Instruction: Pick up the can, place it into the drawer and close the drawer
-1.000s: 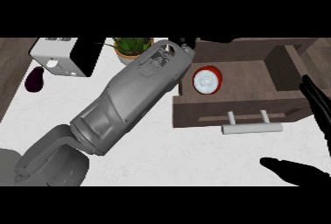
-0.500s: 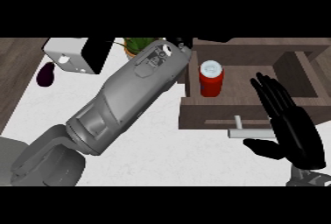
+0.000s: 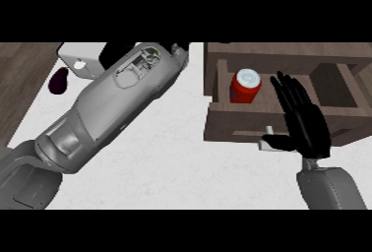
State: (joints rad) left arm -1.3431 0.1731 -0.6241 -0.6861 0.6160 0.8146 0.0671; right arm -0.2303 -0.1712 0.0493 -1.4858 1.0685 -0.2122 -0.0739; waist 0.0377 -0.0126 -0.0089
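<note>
Can [image 3: 245, 86] stands in open drawer [image 3: 240, 120]; flat right hand [image 3: 305, 123] at its front.

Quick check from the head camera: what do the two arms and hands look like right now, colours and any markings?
Both forearms are smooth grey shells. The left forearm is bulky and tapered, with a paler panel of outlined shapes and a small green dot near the wrist; its hand is hidden. The right forearm is a plain grey casing ending in a slim, glossy black right hand.

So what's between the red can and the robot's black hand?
In the head view, only bare drawer floor lies between the can and the right hand, whose straight fingers reach up beside the can, over the drawer front.
</note>
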